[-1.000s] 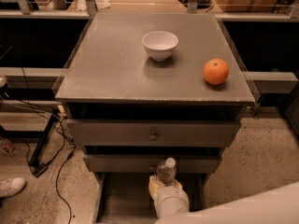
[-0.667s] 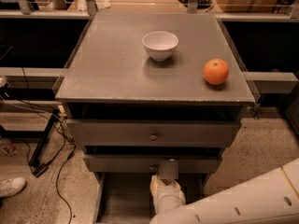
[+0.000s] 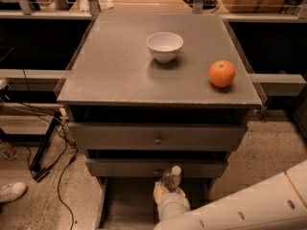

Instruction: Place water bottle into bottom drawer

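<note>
The water bottle [image 3: 171,177], clear with a white cap, stands upright in my gripper [image 3: 169,190] just in front of the middle drawer's face. The gripper is shut on the bottle's lower part, and its white wrist [image 3: 171,206] reaches in from the lower right. Both hang over the open bottom drawer [image 3: 125,205], a wide grey tray pulled out at the foot of the cabinet, with a side rail [image 3: 101,202] on its left. The bottle's base is hidden by the gripper.
A white bowl [image 3: 164,46] and an orange [image 3: 221,73] sit on the cabinet top [image 3: 110,71]. Two knobbed drawers [image 3: 157,138] are shut above. Cables [image 3: 53,147] and a shoe [image 3: 10,192] lie on the floor at left. My arm [image 3: 259,205] fills the lower right.
The arm has swung in further from the lower right. The bottle has shifted very slightly in front of the middle drawer, still held upright.
</note>
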